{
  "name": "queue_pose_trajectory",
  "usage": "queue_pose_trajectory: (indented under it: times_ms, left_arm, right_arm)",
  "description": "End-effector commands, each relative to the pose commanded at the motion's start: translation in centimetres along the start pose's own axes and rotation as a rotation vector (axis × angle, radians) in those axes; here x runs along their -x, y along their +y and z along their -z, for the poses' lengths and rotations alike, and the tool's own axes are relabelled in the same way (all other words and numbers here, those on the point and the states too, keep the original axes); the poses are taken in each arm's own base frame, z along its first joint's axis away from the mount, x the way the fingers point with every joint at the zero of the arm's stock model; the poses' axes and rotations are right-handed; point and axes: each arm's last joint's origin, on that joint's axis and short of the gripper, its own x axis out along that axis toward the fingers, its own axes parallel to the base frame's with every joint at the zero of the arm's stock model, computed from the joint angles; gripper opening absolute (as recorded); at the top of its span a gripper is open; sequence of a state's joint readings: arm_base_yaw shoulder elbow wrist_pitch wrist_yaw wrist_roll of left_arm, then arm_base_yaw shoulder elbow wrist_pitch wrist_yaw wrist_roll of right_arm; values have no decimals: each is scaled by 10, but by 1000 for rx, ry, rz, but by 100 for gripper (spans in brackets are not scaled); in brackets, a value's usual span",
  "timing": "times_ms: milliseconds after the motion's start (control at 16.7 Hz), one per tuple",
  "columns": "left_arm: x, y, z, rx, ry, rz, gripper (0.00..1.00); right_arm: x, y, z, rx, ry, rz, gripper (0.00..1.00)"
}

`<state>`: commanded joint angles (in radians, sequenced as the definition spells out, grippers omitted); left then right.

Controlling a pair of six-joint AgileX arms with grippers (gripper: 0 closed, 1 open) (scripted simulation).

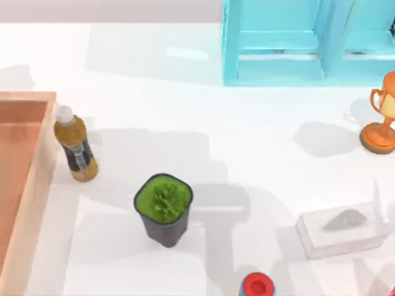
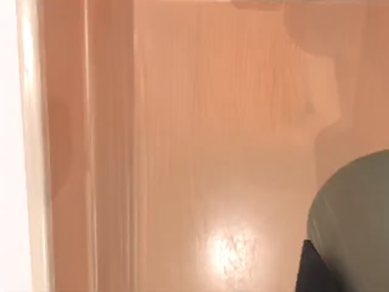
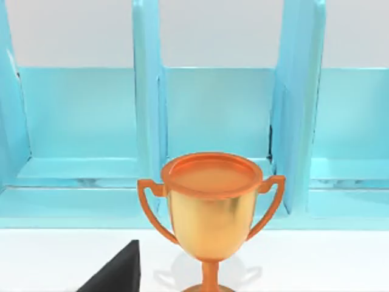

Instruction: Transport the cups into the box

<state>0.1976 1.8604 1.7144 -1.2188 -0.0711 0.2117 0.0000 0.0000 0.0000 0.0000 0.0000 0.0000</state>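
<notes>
The left wrist view looks down into the box [image 2: 182, 152], at its orange-brown floor and one thick rim wall. An olive-grey cup [image 2: 355, 213] is there, close to the camera, above or on the floor of the box; which of the two cannot be told. A dark piece beside the cup may be a finger of the left gripper, but it cannot be told how far this gripper is open or whether it has the cup. In the top view the box [image 1: 37, 185] lies at the left edge of the table.

The danger here is mainly in the release. If the cup hangs above the floor and is let go tilted, it could fall on its side or roll against the wall. If the gripper lifts before its fingers are well apart, it could pull the cup up again.

The right wrist view faces a golden trophy [image 3: 211, 213] which stands in front of the light-blue shelf frame [image 3: 146, 109], at the far right of the table. A dark part, probably of the right gripper, is at the border of this view; its state cannot be told.

Between the two sides stand a tea bottle [image 1: 75, 151] just beside the box wall, a dark pot with a green plant [image 1: 163, 208] near the middle, a white tissue box [image 1: 342, 231] and a red cap [image 1: 257, 285] at the near edge. The bottle could be knocked over by an arm that travels to the box.
</notes>
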Motion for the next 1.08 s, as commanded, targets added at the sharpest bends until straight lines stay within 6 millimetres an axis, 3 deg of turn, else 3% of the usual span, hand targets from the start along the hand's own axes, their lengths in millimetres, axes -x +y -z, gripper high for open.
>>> queue_pose_trajectory:
  times_ms: [120,300,720,1080]
  left_arm:
    - [2,23,24,-12,60,26,0]
    - [4,40,48,-25,114,65,0]
    - [1,40,50,-32,118,67,0]
    - [-41,32,56,-31,117,68,0]
  right_arm:
    - [0,0,0,0,0,0,100]
    - [0,0,0,0,0,0,100]
    - [0,0,0,0,0,0,100]
    - [0,0,0,0,0,0,100]
